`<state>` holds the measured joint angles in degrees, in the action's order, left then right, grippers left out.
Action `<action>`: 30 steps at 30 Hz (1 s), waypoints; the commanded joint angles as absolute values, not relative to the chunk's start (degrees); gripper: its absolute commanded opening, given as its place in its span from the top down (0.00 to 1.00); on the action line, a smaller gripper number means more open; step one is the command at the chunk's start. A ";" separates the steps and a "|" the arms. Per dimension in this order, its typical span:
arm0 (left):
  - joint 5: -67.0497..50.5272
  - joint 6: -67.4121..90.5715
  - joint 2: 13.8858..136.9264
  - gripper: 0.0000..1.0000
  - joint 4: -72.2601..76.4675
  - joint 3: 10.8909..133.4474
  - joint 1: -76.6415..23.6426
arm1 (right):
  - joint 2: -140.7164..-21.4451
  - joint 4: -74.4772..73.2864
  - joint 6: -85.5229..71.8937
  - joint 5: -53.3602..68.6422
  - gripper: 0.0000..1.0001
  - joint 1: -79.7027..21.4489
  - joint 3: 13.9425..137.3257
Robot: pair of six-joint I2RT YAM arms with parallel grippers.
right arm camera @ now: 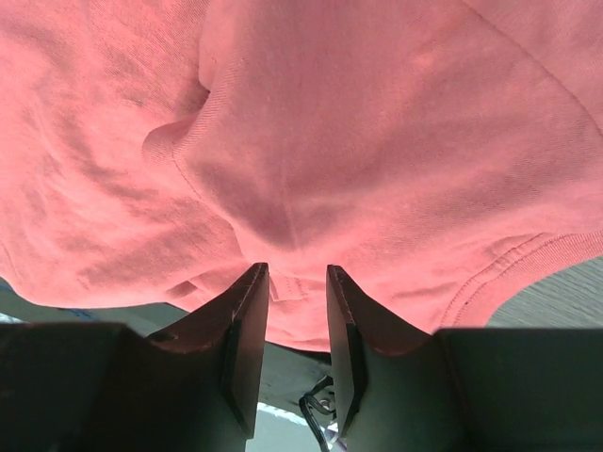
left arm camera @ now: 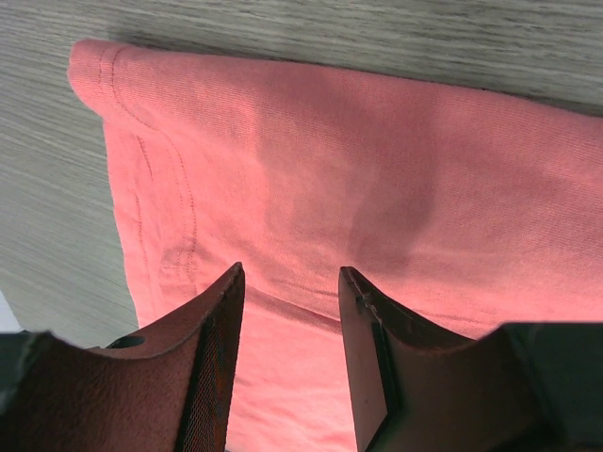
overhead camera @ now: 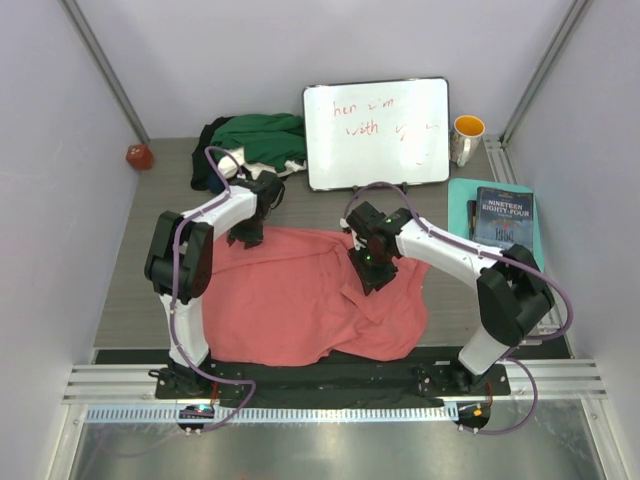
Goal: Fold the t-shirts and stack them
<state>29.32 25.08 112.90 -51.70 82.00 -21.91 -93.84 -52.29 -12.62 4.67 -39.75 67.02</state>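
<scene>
The salmon-pink t-shirt [overhead camera: 300, 305] lies spread and rumpled on the table between the arms. My left gripper [overhead camera: 247, 236] hangs over its far left edge. In the left wrist view [left arm camera: 287, 275] the jaws stand wide apart with only flat pink cloth [left arm camera: 358, 179] below them. My right gripper [overhead camera: 369, 276] is over the shirt's right middle. In the right wrist view [right arm camera: 290, 270] the jaws stand a little apart just at a raised fold of the pink cloth [right arm camera: 283, 226], not closed on it. The dark green, white and black shirts [overhead camera: 252, 142] lie heaped at the back.
A white board with red writing [overhead camera: 378, 132] stands at the back, and a mug [overhead camera: 466, 139] is to its right. A dark book [overhead camera: 503, 216] lies on a teal pad at the right edge. A red ball [overhead camera: 139, 156] sits at the back left corner.
</scene>
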 commanded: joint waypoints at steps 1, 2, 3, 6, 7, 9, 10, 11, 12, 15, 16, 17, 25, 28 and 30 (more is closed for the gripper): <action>30.15 24.96 111.97 0.54 -52.38 83.76 -22.24 | -94.03 -52.64 -13.10 3.69 0.64 -40.08 67.85; 30.23 24.96 111.97 0.54 -52.30 83.67 -22.15 | -95.35 -52.65 -13.27 3.26 0.66 -40.08 67.07; 30.32 24.96 111.80 0.54 -52.38 83.67 -22.24 | -95.80 -52.47 -14.23 2.38 0.66 -40.08 66.63; 30.50 24.79 111.53 0.54 -52.38 83.41 -22.15 | -94.58 -50.72 -16.51 -3.83 0.67 -40.08 65.04; 30.50 24.79 111.62 0.54 -52.38 83.41 -22.24 | -93.18 -49.84 -18.87 -5.08 0.63 -40.08 64.60; 30.50 24.87 111.71 0.54 -52.21 83.50 -22.15 | -88.62 -46.60 -21.52 -7.80 0.62 -40.08 62.76; 30.24 24.87 111.80 0.55 -52.29 83.50 -22.24 | -87.11 -45.71 -24.75 -8.69 0.58 -39.99 62.14; 30.23 24.79 111.88 0.55 -52.29 83.58 -22.24 | -85.79 -43.70 -26.09 -9.14 0.57 -39.82 60.66; 30.15 24.87 111.88 0.54 -52.29 83.67 -22.24 | -83.43 -42.90 -27.41 -10.18 0.55 -39.73 59.77; 29.97 24.87 111.89 0.55 -52.21 83.67 -22.24 | -81.48 -40.70 -31.02 -10.81 0.54 -38.59 56.96; 29.88 24.79 111.80 0.55 -52.29 83.67 -22.24 | -81.13 -40.35 -31.55 -11.33 0.54 -38.41 56.43; 29.88 24.87 111.80 0.54 -52.38 83.58 -22.24 | -81.04 -39.82 -32.16 -12.21 0.54 -38.15 55.64; 30.15 24.70 111.62 0.55 -52.30 83.32 -22.50 | -82.70 -37.00 -33.92 -15.65 0.56 -36.30 51.60; 30.06 24.79 111.62 0.54 -52.29 83.41 -22.41 | -82.79 -36.48 -34.98 -15.21 0.56 -35.51 50.28; 30.15 24.70 111.80 0.55 -52.38 83.50 -22.50 | -82.88 -36.13 -35.51 -13.80 0.55 -34.55 49.57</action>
<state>29.32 25.06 112.90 -51.94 82.00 -22.13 -82.96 -38.79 -32.88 -13.58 -35.83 50.63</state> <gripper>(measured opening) 0.456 0.446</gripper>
